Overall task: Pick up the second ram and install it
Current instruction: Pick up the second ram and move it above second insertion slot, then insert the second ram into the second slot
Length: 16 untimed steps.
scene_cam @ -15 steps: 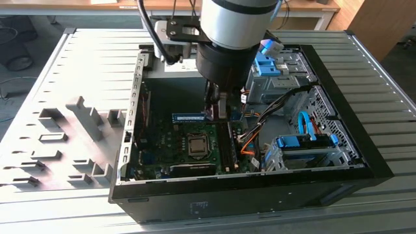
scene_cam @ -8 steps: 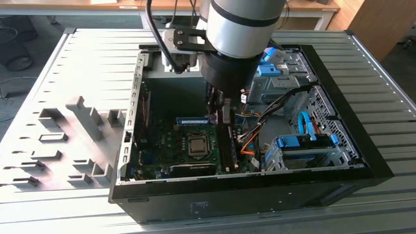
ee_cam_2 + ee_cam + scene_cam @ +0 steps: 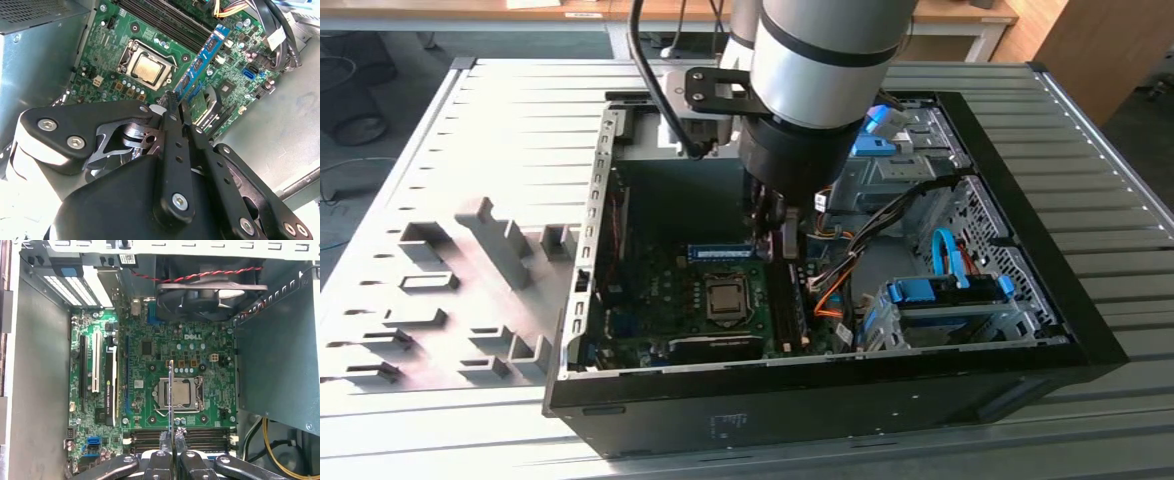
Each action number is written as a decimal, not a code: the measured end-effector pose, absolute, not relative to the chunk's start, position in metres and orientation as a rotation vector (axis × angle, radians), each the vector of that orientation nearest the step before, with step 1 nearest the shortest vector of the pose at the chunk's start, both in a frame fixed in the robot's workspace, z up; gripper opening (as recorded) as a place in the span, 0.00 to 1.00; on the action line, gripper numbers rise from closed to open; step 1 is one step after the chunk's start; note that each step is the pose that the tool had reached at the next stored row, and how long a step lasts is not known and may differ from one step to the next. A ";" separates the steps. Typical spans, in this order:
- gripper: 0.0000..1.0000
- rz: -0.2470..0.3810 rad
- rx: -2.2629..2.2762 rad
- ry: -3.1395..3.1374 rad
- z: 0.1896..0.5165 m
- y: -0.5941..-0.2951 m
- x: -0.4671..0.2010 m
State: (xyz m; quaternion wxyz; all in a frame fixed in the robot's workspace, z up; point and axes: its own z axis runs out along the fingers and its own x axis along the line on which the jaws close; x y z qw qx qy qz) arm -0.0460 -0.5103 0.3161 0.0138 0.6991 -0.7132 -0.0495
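- second ram [image 3: 171, 390] sits edge-on, clamped between the closed fingers of the gripper [image 3: 172, 436];
- it hangs over the motherboard [image 3: 145, 405], crossing the processor socket [image 3: 182, 394] in the first wrist view;
- memory slots [image 3: 205, 436] lie near the fingertips;
- computer case [image 3: 854, 400] surrounds all

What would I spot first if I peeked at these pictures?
The big silver-and-black robot arm reaching into the open computer case on the metal table grabs the eye first. In the second wrist view, its gripper pinches the second ram, a thin blue-green board, above the green motherboard. A shiny square processor sits in the middle of that motherboard.
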 end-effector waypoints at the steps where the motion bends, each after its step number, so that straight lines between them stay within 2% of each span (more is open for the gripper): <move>1: 0.14 -0.154 2.177 -2.221 0.316 -0.510 -0.046; 13: 0.14 -0.156 2.177 -2.223 0.315 -0.510 -0.046; 16: 0.14 -0.185 2.185 -2.238 0.315 -0.510 -0.046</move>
